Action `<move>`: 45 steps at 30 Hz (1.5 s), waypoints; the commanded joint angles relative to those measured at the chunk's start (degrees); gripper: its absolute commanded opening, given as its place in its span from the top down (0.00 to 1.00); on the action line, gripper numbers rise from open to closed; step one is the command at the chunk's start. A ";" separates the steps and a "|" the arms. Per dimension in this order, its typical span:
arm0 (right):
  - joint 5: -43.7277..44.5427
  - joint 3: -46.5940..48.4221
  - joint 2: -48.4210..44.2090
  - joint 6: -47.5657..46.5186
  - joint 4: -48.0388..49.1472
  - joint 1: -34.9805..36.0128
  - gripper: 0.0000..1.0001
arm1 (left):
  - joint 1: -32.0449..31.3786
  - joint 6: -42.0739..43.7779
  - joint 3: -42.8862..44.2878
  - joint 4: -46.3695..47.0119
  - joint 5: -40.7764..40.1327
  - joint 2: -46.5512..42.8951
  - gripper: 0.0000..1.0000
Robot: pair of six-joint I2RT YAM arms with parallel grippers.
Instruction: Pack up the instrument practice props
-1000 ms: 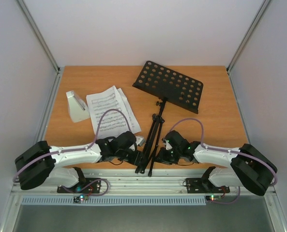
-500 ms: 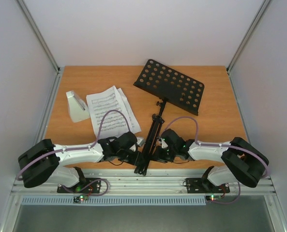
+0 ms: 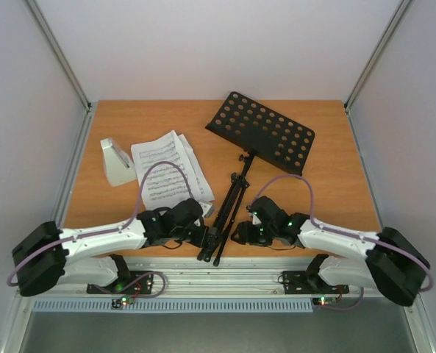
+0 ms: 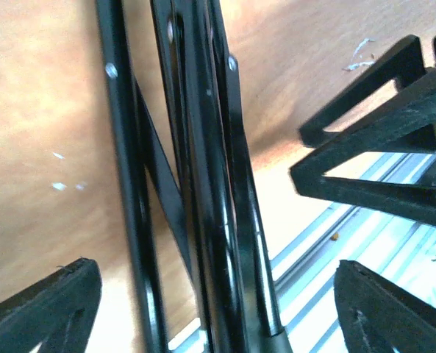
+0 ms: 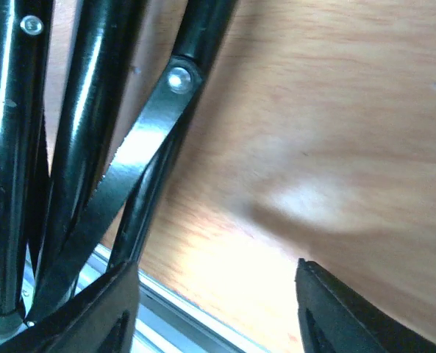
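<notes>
Near edge: the feet of the music stand [image 3: 236, 187] reach past the table [image 3: 328, 184] and over the metal rail [image 3: 225, 273].
Left gripper [image 3: 203, 237]: wide open, holding nothing; in the wrist view the stand's legs [image 4: 203, 184] run between its fingers without being pinched.
Right gripper [image 3: 241, 234]: also open and empty; the legs lie off toward one finger, with bare table in the gap.
Step in hand: probably folding the legs into a bundle so the stand packs flat.
Doing it well: centre the right gripper on the legs before closing. Grip the round tubes, not the thin flat braces. Squeeze from both sides together so the bundle does not roll or slide off the edge.
Legs: glossy black metal tubes, slick, joined by riveted flat struts; nearly closed together.
Table: smooth orange-brown wood grain, little friction.
Pages [image 3: 170, 173]: thin white printed sheets, loosely fanned, flat on the table left of the pole.
Metronome [image 3: 117, 162]: pale grey pyramid, hard-sided, upright just left of the pages.
Desk [image 3: 262, 132]: black perforated plate, tilted, at the far end.
Clear cover: cannot be made out.
</notes>
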 commanded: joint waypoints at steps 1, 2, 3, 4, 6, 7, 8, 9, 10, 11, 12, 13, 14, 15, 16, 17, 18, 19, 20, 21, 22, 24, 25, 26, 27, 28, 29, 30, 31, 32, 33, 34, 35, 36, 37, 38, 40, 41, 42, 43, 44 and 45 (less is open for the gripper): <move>7.97 1.89 -8.08 -4.06 -17.60 0.42 0.36 | 0.33 2.51 3.09 -5.88 -8.31 -5.45 0.09; 9.16 2.43 -9.89 -4.66 -20.51 0.42 0.34 | 0.33 2.93 3.71 -7.29 -9.32 -6.30 0.07; 10.64 3.16 -11.74 -5.37 -23.14 0.42 0.31 | 0.41 3.85 4.39 -8.41 -10.32 -6.94 0.04; 12.13 4.20 -13.32 -6.17 -25.67 0.42 0.28 | 0.47 4.52 5.15 -9.33 -10.61 -7.37 0.02; 15.63 7.49 -15.88 -7.97 -29.32 0.30 0.23 | 0.92 6.39 7.22 -10.79 -12.57 -7.25 0.01; 17.29 9.30 -16.60 -9.02 -30.53 0.30 0.20 | 1.47 7.84 8.36 -11.34 -12.86 -6.75 0.01; 19.31 11.09 -16.86 -10.16 -31.17 0.21 0.16 | 2.23 9.01 9.51 -11.76 -12.68 -6.03 0.01; 20.64 13.12 -16.59 -11.83 -31.50 0.03 0.14 | 3.25 9.96 10.73 -12.04 -12.21 -4.74 0.01; 22.55 15.02 -15.93 -13.23 -31.35 -0.25 0.11 | 4.61 11.44 11.83 -11.82 -11.83 -3.73 0.01; 24.20 16.77 -14.96 -14.68 -30.79 -0.65 0.10 | 6.02 12.55 12.83 -11.12 -11.28 -2.89 0.01; 25.18 18.39 -13.86 -16.09 -29.79 -1.31 0.08 | 7.82 13.41 13.59 -9.91 -11.12 -1.97 0.01; 25.69 19.78 -12.57 -17.62 -28.58 -2.30 0.08 | 9.84 14.68 14.17 -8.45 -9.08 -1.09 0.01; 25.45 21.29 -11.24 -18.96 -26.95 -3.55 0.07 | 12.97 15.42 14.98 -7.11 -7.62 -0.06 0.01; 24.78 22.38 -9.90 -20.42 -25.17 -5.14 0.07 | 15.72 16.23 15.69 -5.99 -6.23 1.13 0.01; 24.00 23.14 -8.61 -21.67 -23.35 -7.03 0.07 | 18.46 16.84 16.73 -5.34 -4.86 2.29 0.01; 22.87 23.78 -7.35 -22.65 -21.52 -9.53 0.07 | 21.09 17.98 17.64 -4.86 -3.98 3.46 0.01; 21.94 24.27 -6.17 -24.72 -19.23 -12.29 0.07 | 24.02 18.64 18.56 -4.36 -3.07 4.36 0.01; 19.74 24.75 -5.18 -26.03 -17.68 -15.34 0.07 | 26.74 19.47 19.18 -3.76 -2.26 5.05 0.01; 18.66 25.10 -4.38 -27.21 -16.20 -18.61 0.07 | 29.73 20.46 19.47 -2.85 -1.55 5.32 0.01; 18.03 25.28 -3.84 -28.44 -14.88 -21.57 0.06 | 32.70 20.86 19.47 -1.67 -0.74 5.41 0.01; 17.92 25.39 -3.63 -29.73 -13.48 -24.70 0.06 | 35.62 21.32 19.21 -0.25 0.25 5.19 0.01; 17.53 25.06 -3.60 -32.15 -10.89 -30.86 0.06 | 41.53 21.93 18.01 2.76 1.96 4.42 0.01; 16.85 24.61 -3.75 -32.90 -9.36 -34.41 0.06 | 44.47 21.96 17.37 4.32 2.60 3.98 0.01; 15.56 23.97 -3.96 -33.31 -7.80 -37.78 0.05 | 47.04 21.77 16.70 5.59 3.07 3.50 0.01; 14.63 23.15 -4.19 -33.47 -5.94 -41.55 0.05 | 49.24 21.27 16.11 6.85 3.62 3.05 0.01; 14.25 22.18 -4.51 -33.69 -4.16 -44.86 0.05 | 51.17 21.09 15.53 8.22 4.62 2.66 0.01; 14.65 21.18 -5.00 -33.99 -2.45 -48.76 0.05 | 52.42 21.07 14.93 9.56 5.20 2.11 0.01; 15.46 19.85 -5.41 -34.54 -0.60 -51.14 0.05 | 53.34 21.21 14.29 11.09 5.47 1.77 0.01; 16.56 18.55 -5.86 -35.50 1.25 -52.69 0.05 | 53.98 21.71 13.41 12.51 5.51 1.41 0.01; 18.31 16.97 -6.34 -36.50 3.52 -53.66 0.05 | 54.48 22.26 12.68 13.74 5.47 1.25 0.01; 20.05 15.15 -6.78 -37.75 5.94 -54.26 0.04 | 54.92 22.57 11.28 16.42 5.01 1.15 0.01; 22.44 13.21 -7.15 -39.01 8.61 -54.60 0.04 | 55.35 23.09 10.01 18.31 4.81 1.23 0.01; 24.42 11.08 -7.37 -40.26 12.95 -54.82 0.03 | 55.88 23.32 8.75 20.22 4.63 1.41 0.01; 25.81 9.16 -7.40 -41.53 16.06 -54.90 0.02 | 56.58 23.51 7.55 22.03 4.42 1.72 0.01; 26.94 7.07 -7.19 -42.43 18.97 -54.95 0.02 | 56.96 23.75 6.23 24.09 3.96 1.89 0.01; 27.99 4.76 -6.84 -43.11 21.67 -54.95 0.01 | 57.22 24.08 4.87 26.69 3.18 1.92 0.01; 29.95 2.54 -5.50 -43.28 25.42 -54.93 0.01 | 57.36 25.28 1.88 32.32 1.26 1.82 0.01; 30.85 1.99 -4.02 -43.09 26.50 -54.95 0.01 | 57.42 26.54 0.53 35.12 0.78 1.89 0.01; 31.58 1.68 -2.74 -42.63 27.35 -54.95 0.01 | 57.37 27.28 -0.60 37.34 0.55 2.09 0.01; 32.04 1.76 -1.67 -42.17 27.87 -54.95 0.02 | 57.37 28.10 -1.38 39.23 0.56 2.34 0.01; 32.34 2.37 -0.80 -41.75 27.42 -54.95 0.01 | 57.37 28.95 -1.97 40.66 0.85 2.70 0.01; 32.47 3.39 -0.22 -41.39 26.31 -54.95 0.01 | 57.31 29.40 -2.56 41.86 1.01 3.04 0.01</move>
